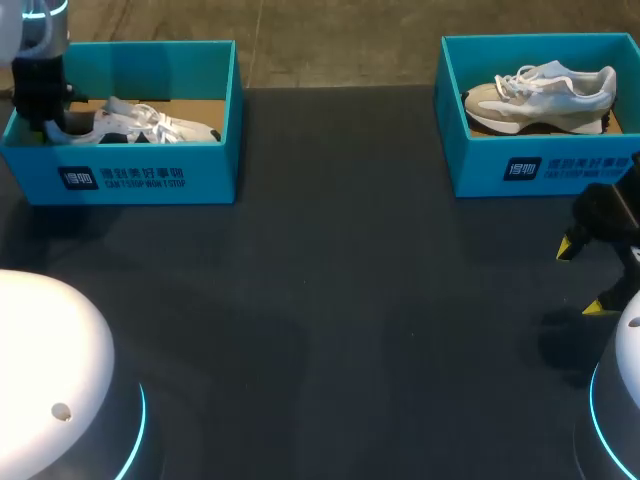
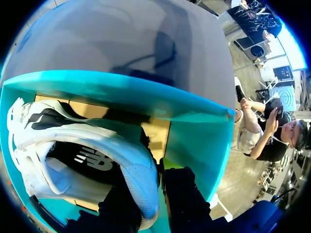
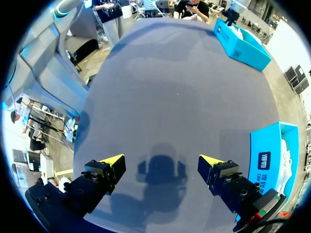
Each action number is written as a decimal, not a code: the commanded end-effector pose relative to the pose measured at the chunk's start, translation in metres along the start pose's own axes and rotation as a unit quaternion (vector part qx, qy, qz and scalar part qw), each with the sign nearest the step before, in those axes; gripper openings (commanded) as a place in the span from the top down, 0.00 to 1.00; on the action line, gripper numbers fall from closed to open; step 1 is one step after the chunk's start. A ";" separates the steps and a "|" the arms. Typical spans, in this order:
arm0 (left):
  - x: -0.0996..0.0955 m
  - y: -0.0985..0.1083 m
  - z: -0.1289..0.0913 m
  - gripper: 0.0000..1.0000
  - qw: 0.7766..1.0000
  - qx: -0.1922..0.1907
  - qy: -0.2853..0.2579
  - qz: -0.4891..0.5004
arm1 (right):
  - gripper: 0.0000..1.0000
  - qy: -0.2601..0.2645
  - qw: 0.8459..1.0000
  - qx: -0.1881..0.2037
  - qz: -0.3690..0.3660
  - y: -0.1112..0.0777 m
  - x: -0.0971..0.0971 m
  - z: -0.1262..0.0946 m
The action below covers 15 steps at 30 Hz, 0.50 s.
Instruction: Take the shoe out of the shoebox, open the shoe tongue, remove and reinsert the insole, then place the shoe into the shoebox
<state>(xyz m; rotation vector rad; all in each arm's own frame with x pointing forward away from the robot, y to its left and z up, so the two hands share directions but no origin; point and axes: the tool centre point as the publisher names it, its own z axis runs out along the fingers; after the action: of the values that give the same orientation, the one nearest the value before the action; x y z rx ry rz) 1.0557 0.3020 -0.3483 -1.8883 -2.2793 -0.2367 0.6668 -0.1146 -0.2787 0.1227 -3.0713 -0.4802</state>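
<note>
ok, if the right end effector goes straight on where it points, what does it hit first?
The bare dark grey tabletop. The right end effector is open, aimed down at it with nothing between; the teal cardboard shoebox lies off to its side, out of line. How far is unclear.

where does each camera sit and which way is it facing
Head view: above and behind the robot, looking down on the table; left gripper in the left box, right gripper above the table.
Left wrist view: on the left wrist, looking into the left box; its gripper grips the white shoe at the heel.
Right wrist view: on the right wrist, looking along the table; open right gripper, right box beside it.
Shared: head and left wrist views both show the white shoe.
</note>
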 end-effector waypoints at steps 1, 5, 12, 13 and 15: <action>-0.004 0.005 0.006 1.00 1.000 0.007 0.000 -0.002 | 0.00 -0.001 1.000 0.001 0.000 0.000 0.001 0.000; -0.006 0.005 0.009 1.00 1.000 0.010 -0.003 -0.004 | 0.00 -0.001 1.000 0.001 0.000 0.000 0.001 0.000; -0.010 0.004 0.012 1.00 1.000 0.007 -0.003 0.001 | 0.00 -0.001 1.000 0.001 0.000 0.000 0.001 0.000; -0.010 0.004 0.012 1.00 1.000 0.008 -0.004 0.000 | 0.00 -0.001 1.000 0.001 0.000 0.000 0.001 0.000; -0.011 0.004 0.014 1.00 1.000 0.009 -0.003 0.001 | 0.00 -0.001 1.000 0.001 0.000 0.000 0.001 0.000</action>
<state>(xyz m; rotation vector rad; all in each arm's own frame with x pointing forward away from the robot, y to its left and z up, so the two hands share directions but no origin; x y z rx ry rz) 1.0601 0.2963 -0.3634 -1.8858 -2.2771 -0.2085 0.6668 -0.1146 -0.2787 0.1227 -3.0713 -0.4802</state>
